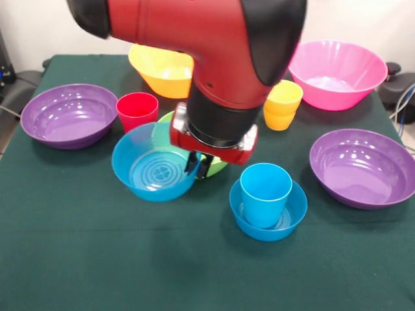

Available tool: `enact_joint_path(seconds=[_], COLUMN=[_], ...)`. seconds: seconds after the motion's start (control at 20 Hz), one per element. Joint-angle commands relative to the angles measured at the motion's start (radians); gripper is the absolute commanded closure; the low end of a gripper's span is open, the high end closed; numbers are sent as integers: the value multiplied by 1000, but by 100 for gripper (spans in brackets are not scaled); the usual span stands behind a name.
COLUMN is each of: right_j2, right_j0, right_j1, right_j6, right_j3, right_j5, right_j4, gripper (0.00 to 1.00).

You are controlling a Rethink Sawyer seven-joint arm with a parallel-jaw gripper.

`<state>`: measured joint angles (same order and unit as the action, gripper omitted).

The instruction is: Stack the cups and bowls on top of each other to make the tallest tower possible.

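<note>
Arm low over the bowls, mid-table.
The tool (198, 165) clamps the rim of a tilted blue bowl (154, 170) beside the green bowl (165, 129); a blue cup (266, 193) stands in the other blue bowl (292, 210).
</note>
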<state>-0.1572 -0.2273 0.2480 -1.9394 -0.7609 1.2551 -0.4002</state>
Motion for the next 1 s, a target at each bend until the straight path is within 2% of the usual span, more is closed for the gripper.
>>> enact_joint_path(seconds=[0.05,0.35,0.8,1.0], right_j2=[16,50,96,104], right_j0=[42,70,97,100], right_j1=[-20,-33,1,-4], right_j6=[-201,-235,-255,-263], right_j3=[19,47,8,36], right_j5=[92,123,141,162], right_j4=[25,70,140,173], gripper=[100,100,100,100])
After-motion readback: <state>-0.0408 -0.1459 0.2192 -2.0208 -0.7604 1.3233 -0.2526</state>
